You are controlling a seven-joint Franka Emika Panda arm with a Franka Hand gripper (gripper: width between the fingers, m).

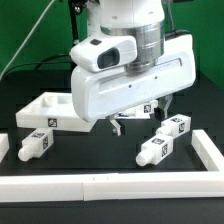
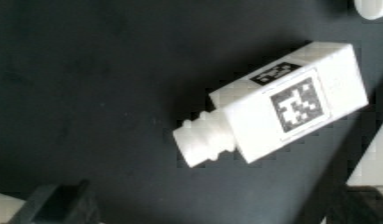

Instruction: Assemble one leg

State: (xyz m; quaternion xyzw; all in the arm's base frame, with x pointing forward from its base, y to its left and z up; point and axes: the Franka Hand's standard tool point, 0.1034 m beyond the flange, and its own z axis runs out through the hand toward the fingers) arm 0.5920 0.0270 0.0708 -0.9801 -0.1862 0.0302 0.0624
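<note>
The gripper (image 2: 206, 200) hangs low, jaws spread, with nothing between them. The leg (image 2: 277, 105) lies flat on the black table (image 2: 81, 80), askew to the jaws and apparently not yet between them. Closing from here would catch only air, above and short of the leg.
</note>
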